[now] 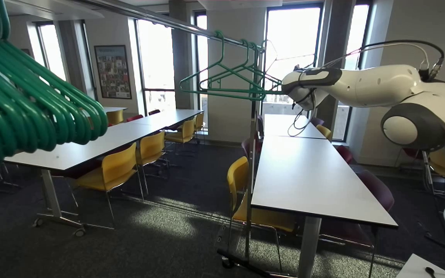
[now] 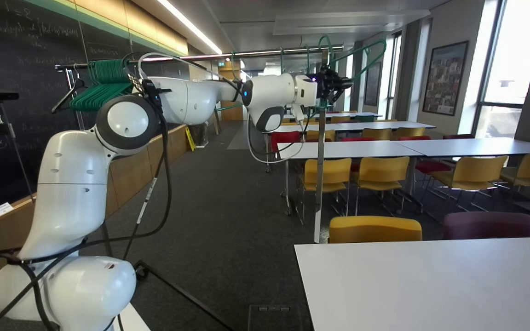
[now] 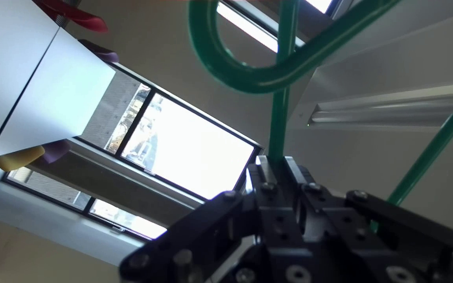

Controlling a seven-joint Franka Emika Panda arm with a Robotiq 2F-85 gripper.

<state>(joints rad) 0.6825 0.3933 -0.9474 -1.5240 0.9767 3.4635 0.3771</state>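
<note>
My gripper (image 3: pixel 277 159) has its two fingertips closed around a green plastic hanger (image 3: pixel 280 118) in the wrist view. A curved, hook-like green tube crosses in front of the held bar there. In an exterior view the black gripper (image 2: pixel 348 82) is beside the top of the rack's post, with the held hanger (image 2: pixel 367 69) sticking out past it, tilted. In an exterior view (image 1: pixel 303 87) the arm's end hides the fingers. Several green hangers (image 1: pixel 222 92) hang on the rail close to the gripper. A dense bunch of green hangers (image 1: pixel 33 108) hangs at the rail's far end.
The metal rail (image 2: pixel 265 53) runs behind the arm, borne by an upright post (image 2: pixel 321 174). A white table (image 1: pixel 303 162) stands below the gripper, with yellow chairs (image 1: pixel 238 181) about it. Loose cables (image 2: pixel 269 161) hang from the wrist. A blackboard (image 2: pixel 12 115) lines a wall.
</note>
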